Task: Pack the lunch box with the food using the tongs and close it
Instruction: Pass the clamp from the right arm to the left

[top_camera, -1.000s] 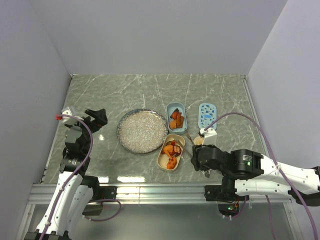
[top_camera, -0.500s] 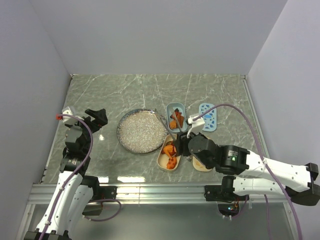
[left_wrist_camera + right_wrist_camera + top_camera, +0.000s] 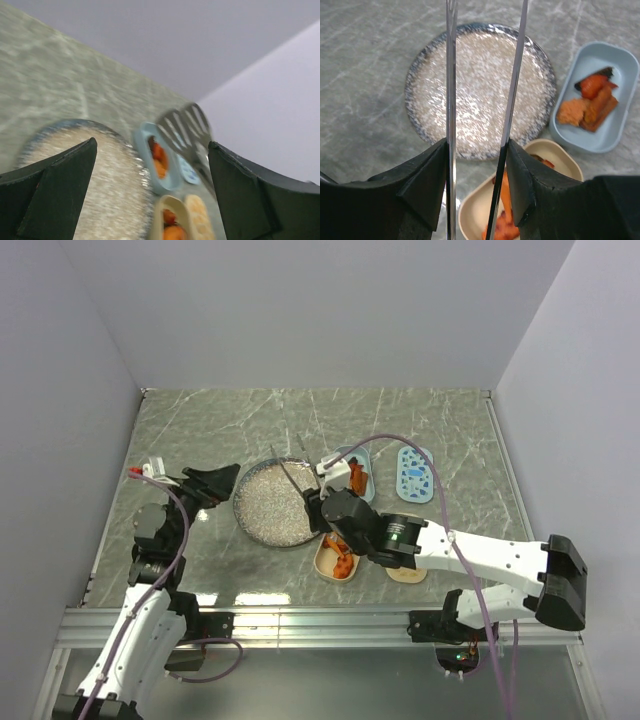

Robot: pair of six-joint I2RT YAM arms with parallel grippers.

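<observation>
Food chunks in blue tub and in beige tub at its 7 o'clock. Right pincer part-closed on tongs over speckled plate. Left pincer gaping, empty. Grey marbled bench; pale lilac walls.

Left pincer gapes wide, while the outstretched right arm's pincer clamps the tongs

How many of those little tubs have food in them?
2. The blue tub sits right of the plate. The beige tub lies nearer the arms. Another beige piece is partly hidden under the right arm.
</observation>
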